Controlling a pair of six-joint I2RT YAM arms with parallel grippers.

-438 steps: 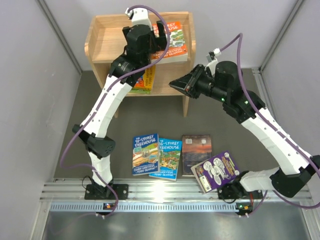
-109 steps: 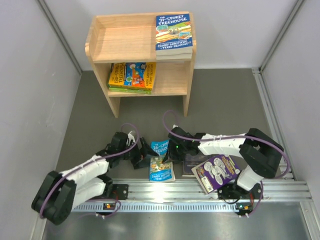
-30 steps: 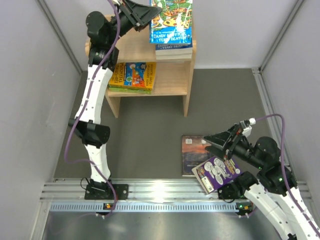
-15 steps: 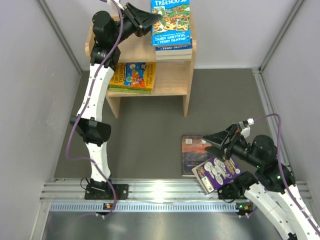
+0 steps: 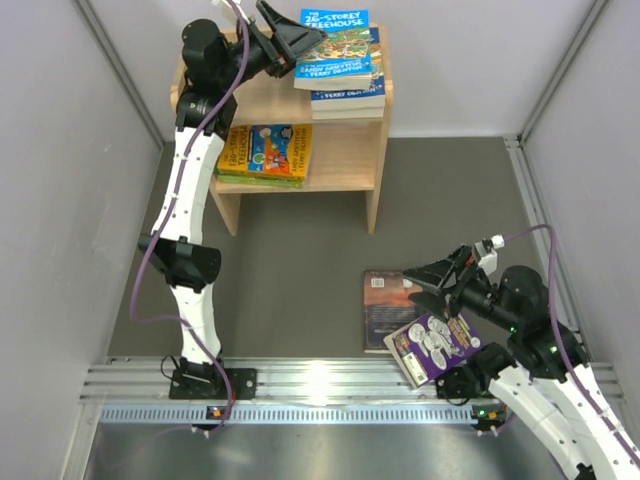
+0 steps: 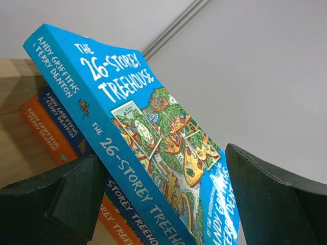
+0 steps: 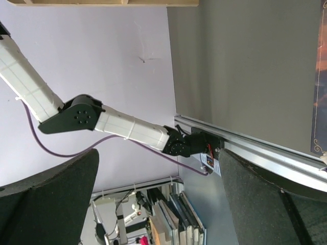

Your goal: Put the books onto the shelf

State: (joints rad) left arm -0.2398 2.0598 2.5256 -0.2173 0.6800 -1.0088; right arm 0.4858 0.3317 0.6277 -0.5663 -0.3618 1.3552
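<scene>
Blue book lies atop stack on shelf top, between jaws of left hand; jaws apart, not clamping.

Right hand apart, empty.

Dark brown book on tabletop, directly below right fingertips, long axis crosswise to hand's pointing.

Purple book just wristward.

Judgement: right hand far nearer, left well apart.

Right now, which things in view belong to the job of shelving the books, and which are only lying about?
Of the job:
wooden shelf
blue 26-Storey Treehouse book, on the stack on top
books on the lower tier
dark brown book and purple book, both on the floor

Not of the job:
aluminium rail
grey floor mat
</scene>
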